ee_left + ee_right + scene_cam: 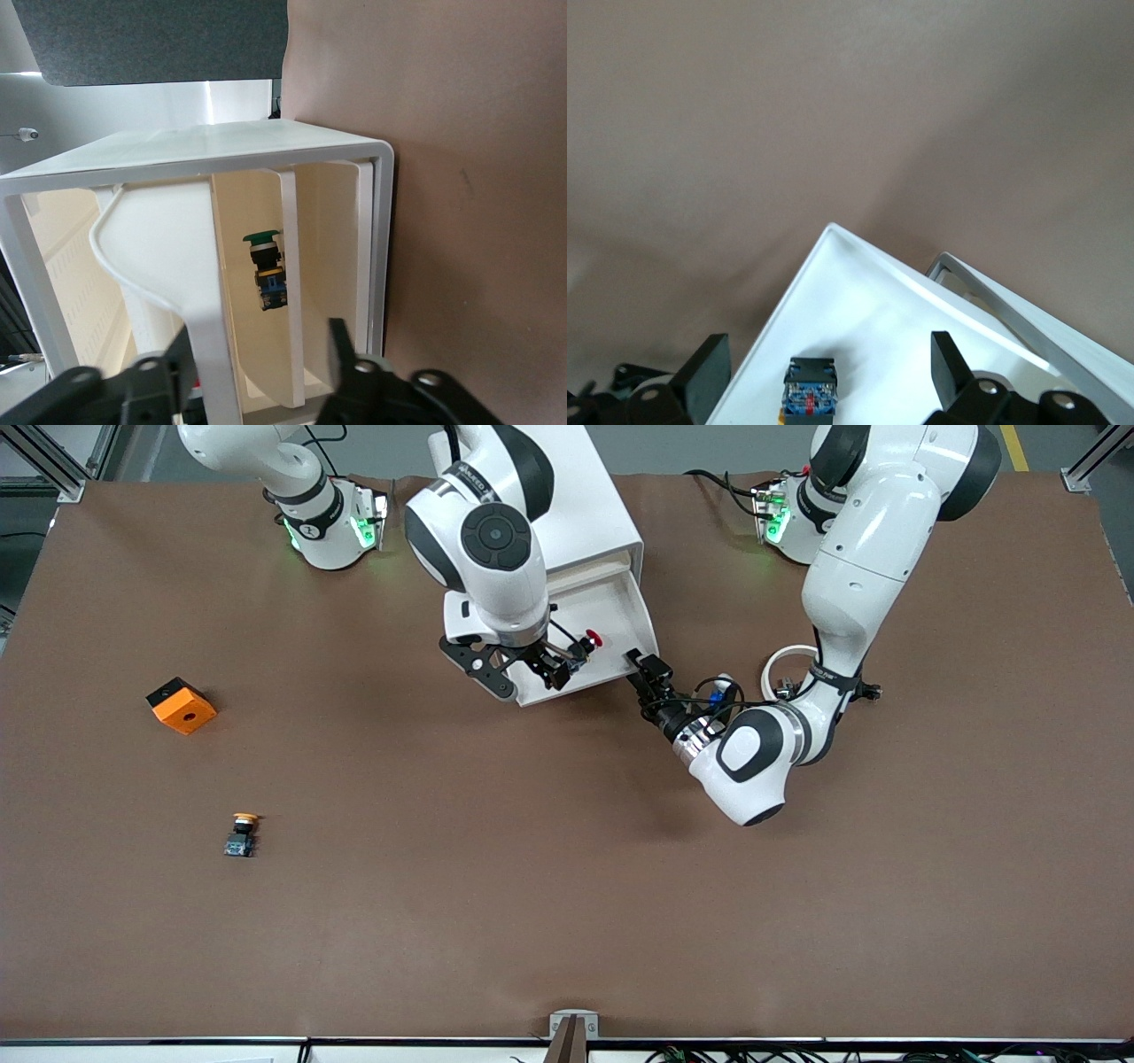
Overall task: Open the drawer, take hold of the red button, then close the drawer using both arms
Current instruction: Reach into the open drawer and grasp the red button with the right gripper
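Right pincer (567, 662) partly hides button (592, 638).

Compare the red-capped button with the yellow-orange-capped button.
The red-capped button lies in the pulled-out drawer, under the open right end effector. The yellow-orange-capped button lies on the bare table, nearer the front camera, toward the right arm's end. Both have dark bodies.
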Action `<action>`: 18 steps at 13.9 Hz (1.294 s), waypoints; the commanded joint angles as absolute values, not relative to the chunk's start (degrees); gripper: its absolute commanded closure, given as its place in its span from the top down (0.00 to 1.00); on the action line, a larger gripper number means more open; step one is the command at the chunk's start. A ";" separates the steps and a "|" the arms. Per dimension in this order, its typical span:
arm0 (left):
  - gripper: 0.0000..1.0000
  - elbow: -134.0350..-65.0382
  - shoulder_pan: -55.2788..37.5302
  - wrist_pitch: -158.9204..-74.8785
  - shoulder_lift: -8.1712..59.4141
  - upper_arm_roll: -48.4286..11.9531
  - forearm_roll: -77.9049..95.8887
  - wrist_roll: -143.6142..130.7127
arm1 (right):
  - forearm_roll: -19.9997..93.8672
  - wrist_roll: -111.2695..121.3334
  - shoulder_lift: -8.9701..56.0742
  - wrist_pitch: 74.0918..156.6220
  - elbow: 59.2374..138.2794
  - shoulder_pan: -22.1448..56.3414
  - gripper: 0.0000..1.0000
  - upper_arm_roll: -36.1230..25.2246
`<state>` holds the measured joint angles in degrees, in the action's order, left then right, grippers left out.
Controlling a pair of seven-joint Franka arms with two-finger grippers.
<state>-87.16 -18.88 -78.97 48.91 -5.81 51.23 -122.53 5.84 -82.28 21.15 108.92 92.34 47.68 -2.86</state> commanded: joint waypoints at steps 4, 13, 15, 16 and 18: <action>1.00 -83.41 -17.76 -78.31 47.38 -6.50 51.42 -120.95 | 5.63 -83.41 24.78 110.83 91.23 52.02 1.00 -3.52; 1.00 -82.44 -15.64 -77.70 38.33 -5.89 44.31 -96.65 | 5.71 -84.11 28.73 116.27 90.35 53.43 1.00 -3.52; 1.00 -82.44 -16.08 -77.78 36.31 -5.80 40.02 -86.10 | 5.80 -83.41 29.00 116.37 90.35 53.35 1.00 -3.52; 1.00 -82.44 -16.34 -77.96 35.69 -5.80 38.16 -81.52 | 5.89 -83.41 29.09 116.37 90.35 53.44 1.00 -3.52; 1.00 -82.35 -16.44 -79.44 35.33 -5.71 35.00 -72.64 | 5.98 -83.50 29.09 116.19 90.35 53.53 1.00 -3.52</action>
